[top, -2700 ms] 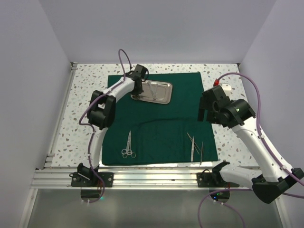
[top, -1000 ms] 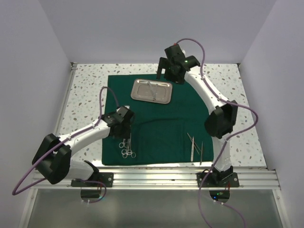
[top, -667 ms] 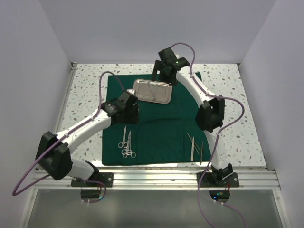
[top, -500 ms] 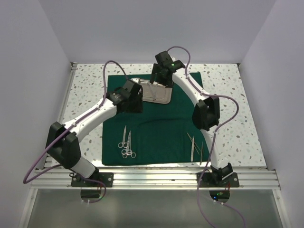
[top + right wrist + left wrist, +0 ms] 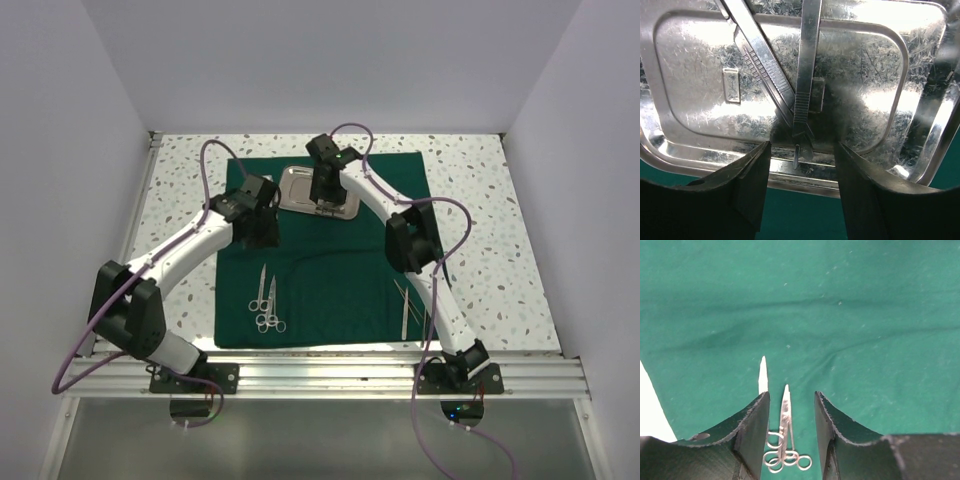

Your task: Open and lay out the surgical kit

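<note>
Over the tray (image 5: 700, 115) near the worktop's (image 5: 480, 180) far edge, I see right gripper (image 5: 801, 147) jaws half open astride two tools (image 5: 807, 65); left gripper (image 5: 790, 396) jaws half open, empty.

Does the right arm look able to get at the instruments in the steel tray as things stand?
Probably yes. The right hand hangs just above the steel tray, its fingers apart on either side of the crossed instruments' near ends, with nothing between. They overlap, so it may catch both.
</note>
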Action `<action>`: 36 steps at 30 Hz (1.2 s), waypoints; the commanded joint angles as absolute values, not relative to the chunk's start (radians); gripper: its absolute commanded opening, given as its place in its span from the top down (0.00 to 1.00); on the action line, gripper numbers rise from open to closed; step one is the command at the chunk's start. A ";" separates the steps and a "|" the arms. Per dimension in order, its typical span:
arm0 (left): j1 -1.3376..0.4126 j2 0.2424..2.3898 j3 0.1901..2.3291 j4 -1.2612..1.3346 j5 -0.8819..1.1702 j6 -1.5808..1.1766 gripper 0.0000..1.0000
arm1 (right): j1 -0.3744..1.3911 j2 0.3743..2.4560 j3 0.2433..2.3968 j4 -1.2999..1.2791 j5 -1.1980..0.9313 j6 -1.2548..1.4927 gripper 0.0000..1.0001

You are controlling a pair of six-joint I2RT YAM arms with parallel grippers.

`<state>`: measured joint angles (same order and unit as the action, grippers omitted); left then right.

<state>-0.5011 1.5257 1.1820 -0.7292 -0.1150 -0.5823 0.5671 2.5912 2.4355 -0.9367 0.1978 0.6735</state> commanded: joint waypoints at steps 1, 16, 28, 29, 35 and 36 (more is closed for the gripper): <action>-0.494 1.450 1.163 -0.738 -0.106 -0.575 0.56 | 0.581 2.602 2.470 -0.959 0.222 0.692 0.47; -0.469 1.315 1.094 -0.793 -0.179 -0.545 0.57 | 0.614 2.658 2.457 -1.000 0.245 0.716 0.81; -0.460 1.295 1.081 -0.787 -0.186 -0.508 0.58 | 0.620 2.635 2.416 -1.026 0.259 0.709 1.00; -0.459 1.298 1.086 -0.785 -0.184 -0.503 0.58 | 0.618 2.626 2.407 -1.026 0.264 0.707 1.00; -0.459 1.301 1.089 -0.772 -0.173 -0.489 0.58 | 0.618 2.553 2.408 -1.031 0.276 0.710 1.00; -0.459 1.299 1.089 -0.769 -0.173 -0.486 0.58 | 0.618 2.542 2.408 -1.032 0.275 0.712 1.00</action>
<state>-0.4656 1.3197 1.0805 -0.7898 -0.1703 -0.5243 0.6144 2.5969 2.4302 -0.9760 0.2714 0.7010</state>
